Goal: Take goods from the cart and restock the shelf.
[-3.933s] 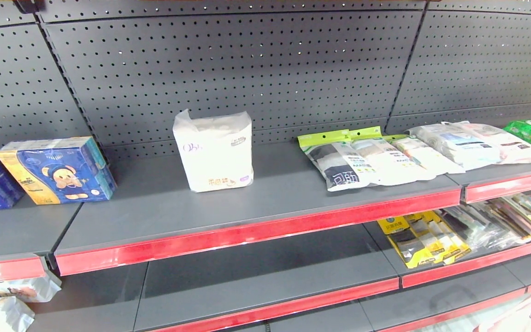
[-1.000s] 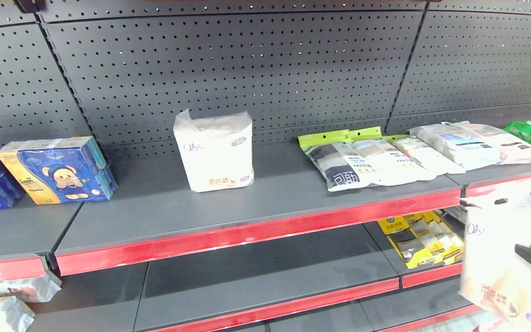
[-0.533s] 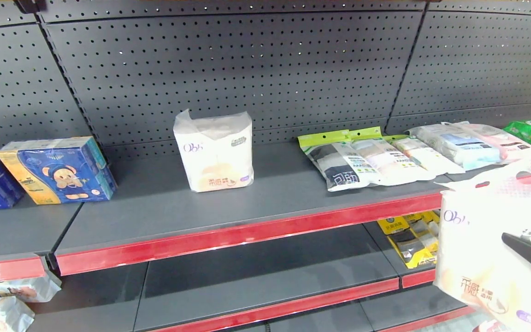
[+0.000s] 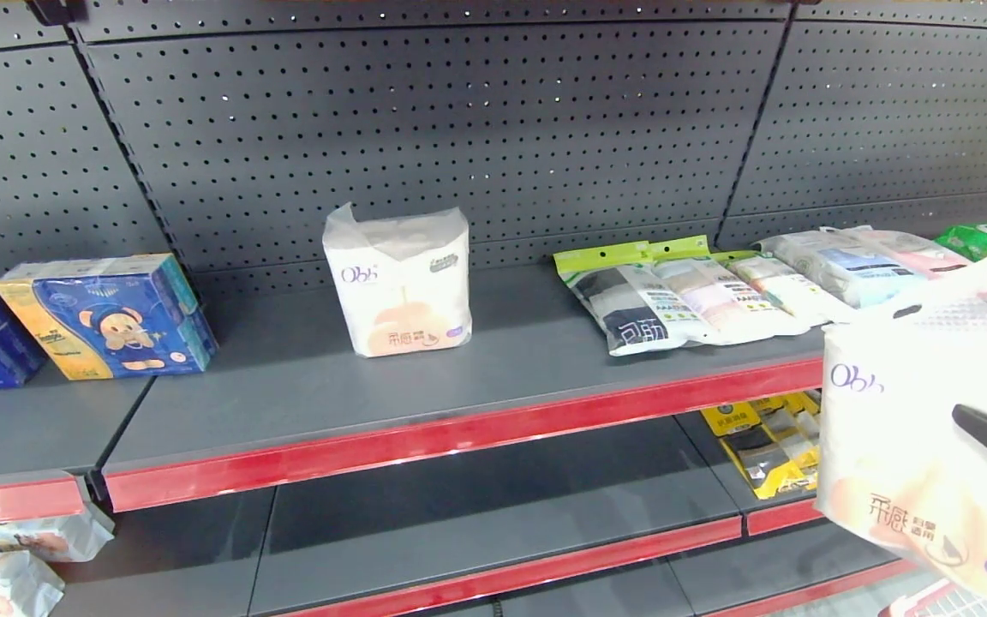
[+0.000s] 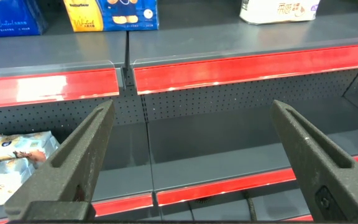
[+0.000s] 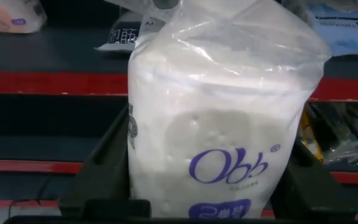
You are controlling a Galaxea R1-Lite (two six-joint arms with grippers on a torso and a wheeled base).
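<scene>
Clasping tissue pack [image 4: 913, 446], right claw [image 6: 204, 180], near shelf [image 4: 459, 377]

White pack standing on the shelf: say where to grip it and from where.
Probably come from the front and clamp the white pack across its left and right faces at mid-height. It stands upright with bare shelf either side; its top is loose film.

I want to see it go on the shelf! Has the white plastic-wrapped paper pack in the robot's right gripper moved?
Yes. The white plastic-wrapped paper pack rose and came leftward; its top now stands above the red shelf edge.
</scene>
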